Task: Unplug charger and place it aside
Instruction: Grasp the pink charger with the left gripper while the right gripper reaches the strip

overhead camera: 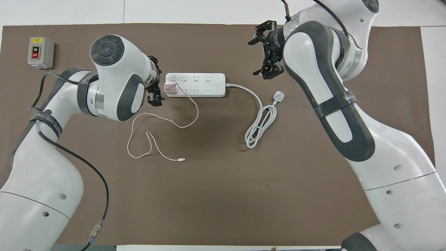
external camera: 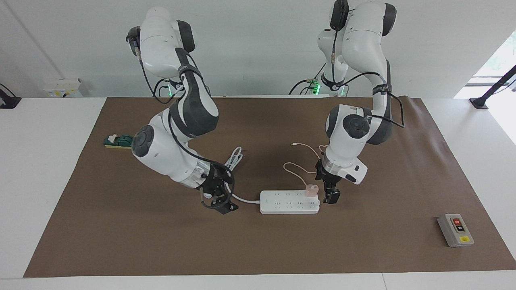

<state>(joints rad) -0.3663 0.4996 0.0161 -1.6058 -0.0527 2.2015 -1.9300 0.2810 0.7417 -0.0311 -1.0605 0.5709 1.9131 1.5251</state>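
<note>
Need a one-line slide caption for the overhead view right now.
Charger plugged into the power strip; left gripper beside it, right gripper open over the mat near the strip's cord end.

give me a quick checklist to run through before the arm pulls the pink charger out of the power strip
1. Charger seated in the power strip, at the left arm's end: ok.
2. Left gripper around the charger: not ok; it sits just off the strip's end, beside the charger.
3. Right gripper bracing the strip: not ok; it is open, above the strip's white cord, off the strip's other end.
4. Pink cable lying loose on the mat, nearer the robots: ok.
5. Open mat toward the switch box for setting it aside: ok.
6. Left gripper open wide enough: ok.
</note>
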